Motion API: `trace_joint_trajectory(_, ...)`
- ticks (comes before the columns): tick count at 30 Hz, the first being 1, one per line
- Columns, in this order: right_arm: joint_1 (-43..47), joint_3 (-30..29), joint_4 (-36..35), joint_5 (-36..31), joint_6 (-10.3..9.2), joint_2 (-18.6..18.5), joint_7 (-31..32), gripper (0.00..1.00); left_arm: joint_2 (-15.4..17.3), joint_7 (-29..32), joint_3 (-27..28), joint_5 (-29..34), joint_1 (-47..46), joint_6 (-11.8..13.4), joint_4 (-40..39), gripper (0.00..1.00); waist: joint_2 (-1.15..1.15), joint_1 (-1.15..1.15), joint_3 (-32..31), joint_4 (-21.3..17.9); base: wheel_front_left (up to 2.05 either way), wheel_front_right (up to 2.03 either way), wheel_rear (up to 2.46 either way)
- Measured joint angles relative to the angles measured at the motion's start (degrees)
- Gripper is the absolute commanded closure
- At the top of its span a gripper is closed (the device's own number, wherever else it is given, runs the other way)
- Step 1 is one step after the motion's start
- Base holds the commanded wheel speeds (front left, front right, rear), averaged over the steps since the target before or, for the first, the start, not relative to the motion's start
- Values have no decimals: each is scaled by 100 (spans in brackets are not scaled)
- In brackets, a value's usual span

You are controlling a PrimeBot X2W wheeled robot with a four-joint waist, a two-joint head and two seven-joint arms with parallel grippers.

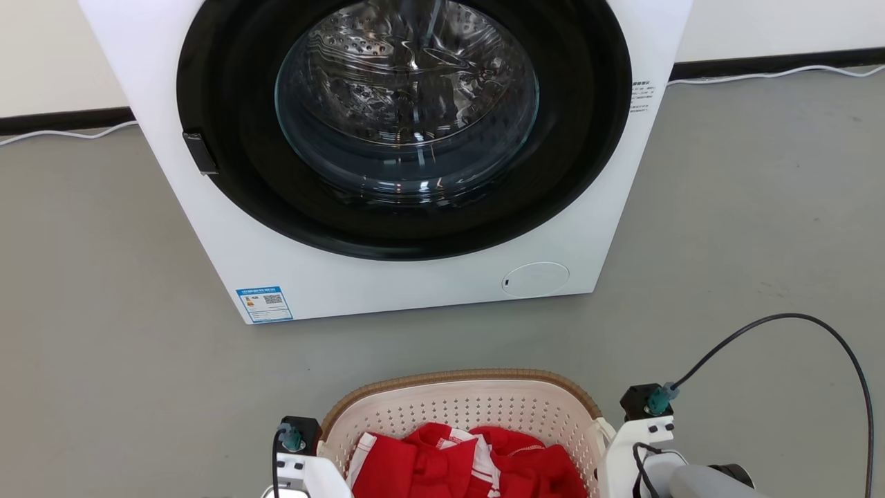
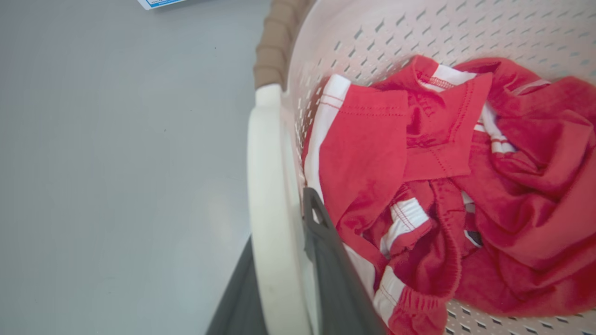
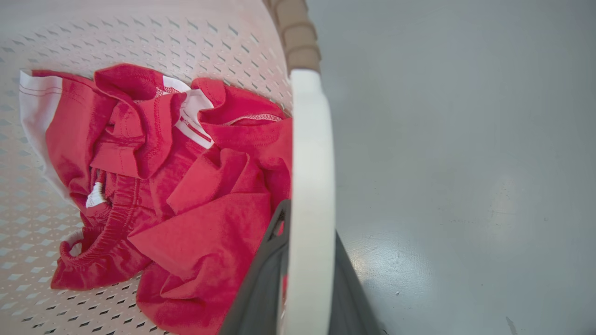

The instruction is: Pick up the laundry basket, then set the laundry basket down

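Note:
The cream perforated laundry basket with a brown woven-look rim sits at the bottom middle of the head view, between my two wrists. Red and white clothes lie inside it. In the left wrist view my left gripper is shut on the basket's white loop handle, one dark finger inside the wall and one outside. In the right wrist view my right gripper is shut on the other white handle in the same way. Whether the basket rests on the floor cannot be told.
A white front-loading washer with a dark round glass door stands on the grey floor just beyond the basket. A white cable runs along the wall. A black cable loops from my right wrist.

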Motion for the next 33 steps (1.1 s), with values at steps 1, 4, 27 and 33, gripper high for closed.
trace_joint_trajectory(1, -6, 7, 5, 8, 0, 0, 0, 100, -1, 15, 0, 0, -2, 0, 0, 100, 0, 0, 2, -2, 0, 0, 0)
trace_joint_trajectory(4, -15, 31, 16, 29, 0, 1, 0, 100, -2, 16, -1, -1, -9, -1, 0, 100, 0, 0, 4, -2, 0, 0, 0)
trace_joint_trajectory(27, -355, 100, 157, 180, 1, 10, -69, 100, 4, 135, -4, -47, -331, 69, -98, 100, 0, 0, 448, 23, 0, 0, 0)
trace_joint_trajectory(33, -651, 92, 221, 180, 1, 7, -268, 100, 25, 157, -8, -36, -652, 247, -215, 100, 0, 0, 862, 43, 0, 0, 0)
